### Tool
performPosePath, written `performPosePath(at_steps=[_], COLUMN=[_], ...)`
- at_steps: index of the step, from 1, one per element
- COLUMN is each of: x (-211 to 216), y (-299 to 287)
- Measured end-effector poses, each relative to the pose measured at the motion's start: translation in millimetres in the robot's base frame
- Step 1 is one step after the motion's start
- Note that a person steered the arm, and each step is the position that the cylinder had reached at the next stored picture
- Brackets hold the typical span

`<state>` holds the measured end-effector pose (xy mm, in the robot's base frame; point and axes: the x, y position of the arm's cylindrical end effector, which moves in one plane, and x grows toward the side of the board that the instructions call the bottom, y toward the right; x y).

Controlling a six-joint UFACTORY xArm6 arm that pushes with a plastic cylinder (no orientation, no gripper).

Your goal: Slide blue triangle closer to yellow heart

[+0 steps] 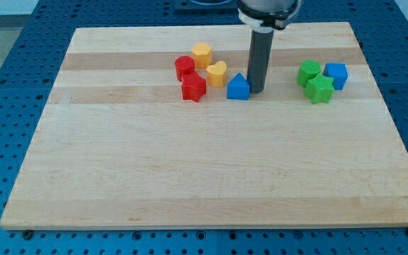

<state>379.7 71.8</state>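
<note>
The blue triangle (238,87) lies on the wooden board (211,177) near the view's top centre. The yellow heart (217,73) lies just to its upper left, with a small gap between them. My tip (256,91) stands right against the blue triangle's right side. The dark rod rises straight up from there to the arm at the view's top.
A yellow hexagon (202,54), a red cylinder (185,68) and a red star (193,88) cluster left of the heart. A green block (308,72), a green star (320,89) and a blue cube (336,75) sit at the view's right.
</note>
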Motion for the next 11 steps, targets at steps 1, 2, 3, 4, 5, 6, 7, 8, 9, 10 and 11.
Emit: performPosePath(at_steps=[1,2,3,4,5,6,7,8,9,10,11], x=[6,9,7,7,7,7,7,8,8,23,62], y=[-4,3,10,9,0,-8,-17,-22,-22,-22,-4])
